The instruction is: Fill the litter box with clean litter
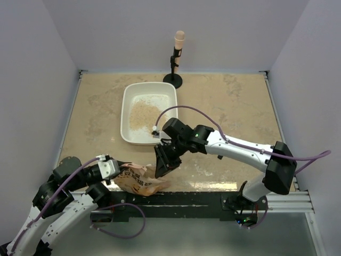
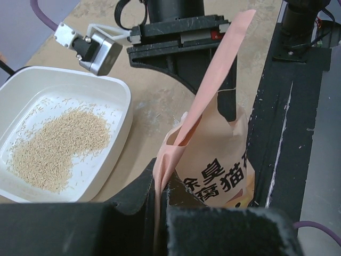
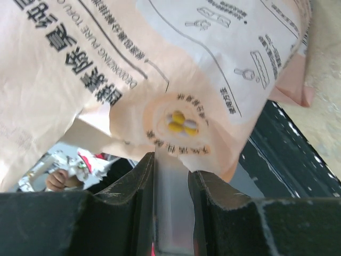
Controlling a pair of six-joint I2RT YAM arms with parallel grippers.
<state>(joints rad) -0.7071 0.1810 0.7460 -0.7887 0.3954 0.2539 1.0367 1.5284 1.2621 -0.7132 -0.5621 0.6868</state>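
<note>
Crinkled orange-pink paper is lying low at the near edge of the surface (image 1: 229, 101), and both arms are gripping it. Farthest left, the left fingers (image 1: 117, 168) are pinching shut on a thin flap at the top of the bag (image 1: 139, 181). The left wrist view is showing that flap running up out of them as a taut strip.

Beyond the bag, toward the middle of the surface, the white litter box (image 1: 126, 125) is sitting apart from it. A thin patch of tan litter (image 1: 143, 114) is covering only part of the box's floor, so I judge the filling far from done.

Right of the bag, the right fingers (image 1: 164, 161) are standing narrow, clamping a fold of its printed wall. At the back, a small stand (image 1: 178, 58) is sitting well apart from all this.

3 things are looking risky to me:
1. The bag is hanging by the near rail, not over the box, so tipping it here would be scattering grains onto the surface.
2. The left grip is resting on 1 thin flap, which could be slipping or tearing under the bag's weight.
3. A bag dragged across the rim could be shoving the light box aside.
</note>
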